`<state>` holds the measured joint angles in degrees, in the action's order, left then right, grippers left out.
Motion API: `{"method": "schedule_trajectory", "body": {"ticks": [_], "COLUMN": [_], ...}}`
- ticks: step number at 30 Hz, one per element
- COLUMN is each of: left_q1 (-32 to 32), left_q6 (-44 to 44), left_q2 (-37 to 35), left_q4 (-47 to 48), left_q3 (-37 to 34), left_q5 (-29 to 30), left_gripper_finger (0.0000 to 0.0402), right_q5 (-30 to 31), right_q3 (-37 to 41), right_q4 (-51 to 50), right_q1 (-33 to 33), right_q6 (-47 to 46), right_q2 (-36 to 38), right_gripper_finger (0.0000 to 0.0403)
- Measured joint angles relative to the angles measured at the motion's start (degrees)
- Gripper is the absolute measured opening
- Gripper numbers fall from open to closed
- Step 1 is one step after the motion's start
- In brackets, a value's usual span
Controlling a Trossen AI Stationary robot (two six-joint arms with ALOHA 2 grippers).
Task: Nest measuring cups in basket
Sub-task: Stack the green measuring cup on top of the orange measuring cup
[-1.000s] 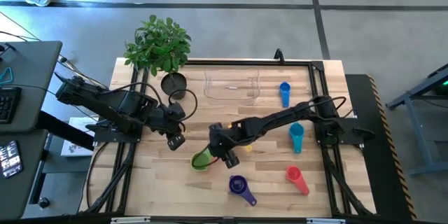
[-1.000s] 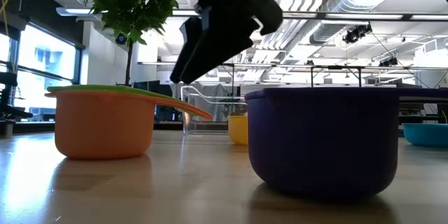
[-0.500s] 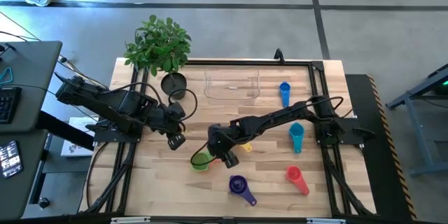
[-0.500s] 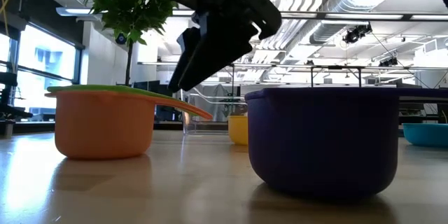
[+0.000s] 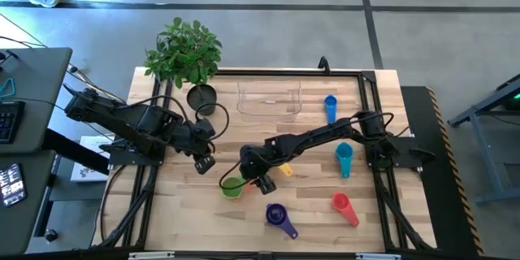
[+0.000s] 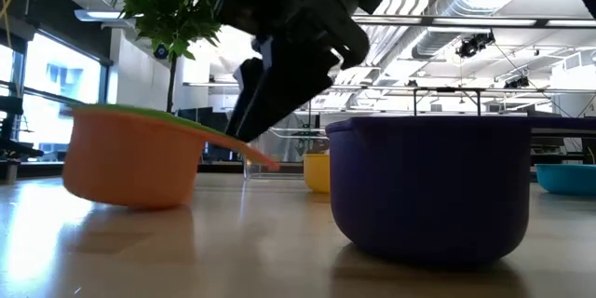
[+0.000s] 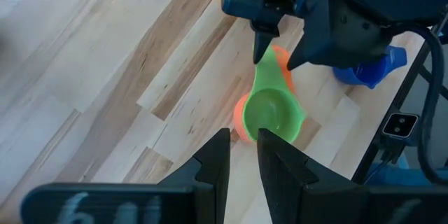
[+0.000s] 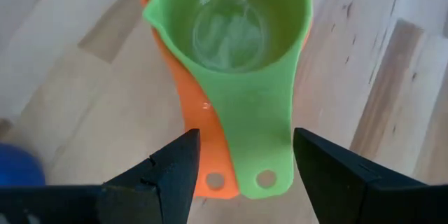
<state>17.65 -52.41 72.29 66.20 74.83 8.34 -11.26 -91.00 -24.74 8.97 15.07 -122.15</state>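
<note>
The green cup (image 8: 238, 49) sits nested in the orange cup (image 8: 178, 105) on the table, left of centre (image 5: 232, 185). Their two handles lie side by side. My right gripper (image 8: 241, 175) is open, coming down over those handles with one finger on each outer side. In the low view the orange cup (image 6: 130, 158) is tipped, handle end low. My left gripper (image 5: 203, 161) waits left of the cups with a narrow gap between its fingers (image 7: 243, 161). The clear basket (image 5: 269, 97) stands at the far side. My right gripper straddles the green handle (image 8: 262, 161) and the orange handle (image 8: 203, 164) near their free ends, slanting down from above on the table's right side. The fingers (image 8: 175, 168) lie close against the handles' outer edges. The nested cups rest tipped on the table.
Purple cup (image 5: 279, 218), red cup (image 5: 344, 207), teal cup (image 5: 344, 159) and blue cup (image 5: 330, 107) lie on the table's right half. The yellow cup (image 5: 286, 169) shows partly under the right arm. A plant (image 5: 184, 49) and a dark pot (image 5: 201, 96) stand far left.
My right gripper has moved a little down onto the handles. The nested green and orange cups have tipped: the handle end has gone down, the opposite rim has risen, and they have slid slightly left.
</note>
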Motion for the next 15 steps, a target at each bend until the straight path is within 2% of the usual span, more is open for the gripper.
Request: {"method": "schedule_trajectory", "body": {"ticks": [8, 15], "left_q1": [0.0, 0.6], "left_q6": [-0.1, -3.7], "left_q2": [0.0, 0.0], "left_q4": [0.0, 0.0], "left_q3": [0.0, 0.0], "left_q5": [0.0, -0.3], "left_gripper_finger": [0.0062, 0.0062], "right_q5": [-1.2, -0.8], "right_q3": [0.0, 0.0], "right_q4": [-1.1, -3.2], "right_q1": [0.0, 0.0], "right_q6": [-1.9, -5.0], "right_q2": [-0.4, 0.3], "right_gripper_finger": [0.0220, 0.0220]}}
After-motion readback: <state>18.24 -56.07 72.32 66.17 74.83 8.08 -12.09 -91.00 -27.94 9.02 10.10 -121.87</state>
